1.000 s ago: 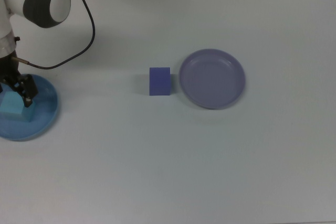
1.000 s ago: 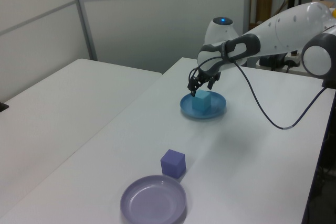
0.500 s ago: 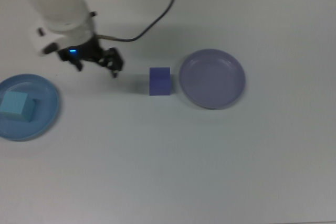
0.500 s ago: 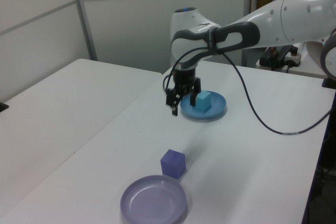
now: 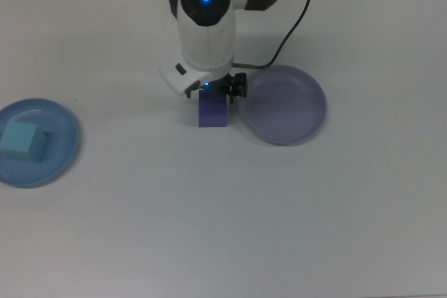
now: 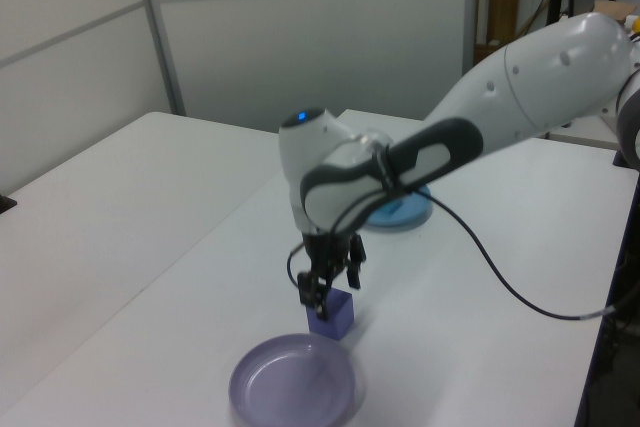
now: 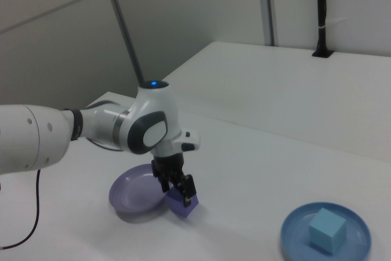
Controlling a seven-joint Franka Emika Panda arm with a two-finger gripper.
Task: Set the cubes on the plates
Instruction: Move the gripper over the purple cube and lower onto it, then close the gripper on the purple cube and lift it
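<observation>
— What is the big white robot arm point(image 7: 73, 129) doing?

— Its black pincer point(image 7: 181, 191) hangs right over the small dark violet-blue block point(image 7: 184, 203). The block sits on the white counter point(image 7: 256, 157), just beside the round purple-grey plate point(image 7: 135, 195).

— And the other block?

— The small light turquoise block point(image 7: 327, 230) sits on the round blue plate point(image 7: 327, 236), well apart, at the right view's right.

white table point(image 5: 209, 228), light blue plate point(image 5: 59, 155), lavender plate point(image 5: 286, 106), indigo cube point(image 5: 212, 113) beside lavender plate
</observation>
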